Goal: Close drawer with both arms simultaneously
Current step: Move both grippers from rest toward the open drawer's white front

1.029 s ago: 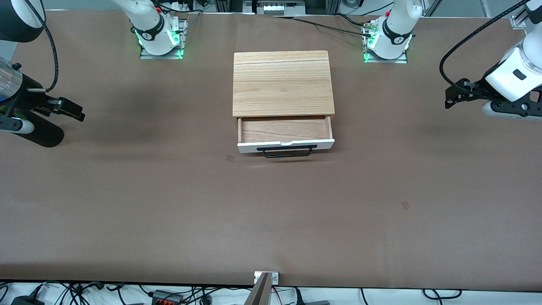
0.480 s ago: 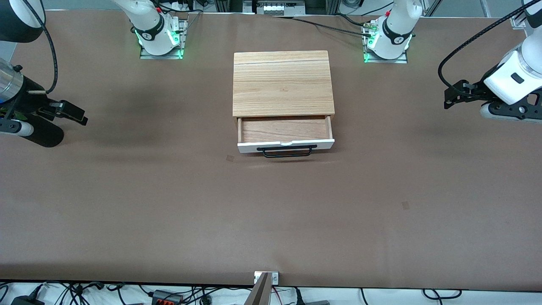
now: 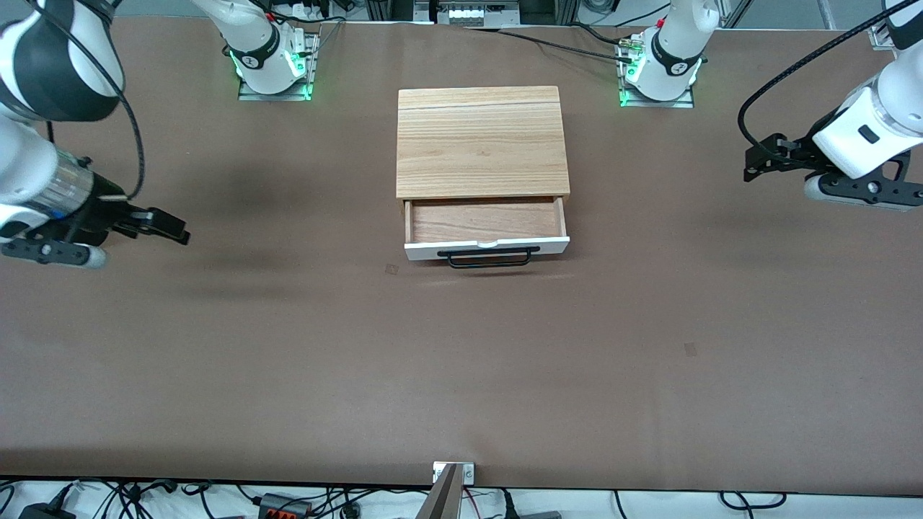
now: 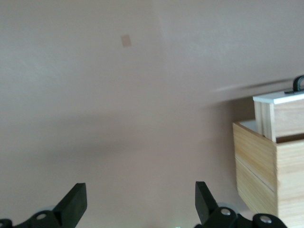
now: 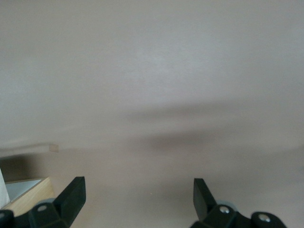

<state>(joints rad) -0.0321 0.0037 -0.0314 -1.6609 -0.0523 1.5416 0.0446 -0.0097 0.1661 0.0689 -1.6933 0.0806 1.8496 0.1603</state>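
Observation:
The light-oak cabinet (image 3: 479,140) stands mid-table. Its drawer (image 3: 484,220) is pulled out toward the front camera and is empty, with a white front panel (image 3: 433,251) and a black bar handle (image 3: 489,259). My right gripper (image 3: 173,234) is open over bare table toward the right arm's end, well apart from the cabinet. My left gripper (image 3: 751,167) is open over bare table toward the left arm's end. The left wrist view shows open fingers (image 4: 76,199), the cabinet (image 4: 259,166) and the drawer's panel (image 4: 280,98). The right wrist view shows open fingers (image 5: 73,190) and a cabinet corner (image 5: 31,195).
Both arm bases (image 3: 272,68) (image 3: 657,72) stand beside the cabinet's back, with green lights. Small tape marks lie on the brown table (image 3: 391,269) (image 3: 690,349). A metal bracket (image 3: 453,472) and cables sit at the table's front edge.
My right gripper has moved toward the cabinet and lower over the table. My left gripper has shifted slightly toward the cabinet. The drawer has not moved.

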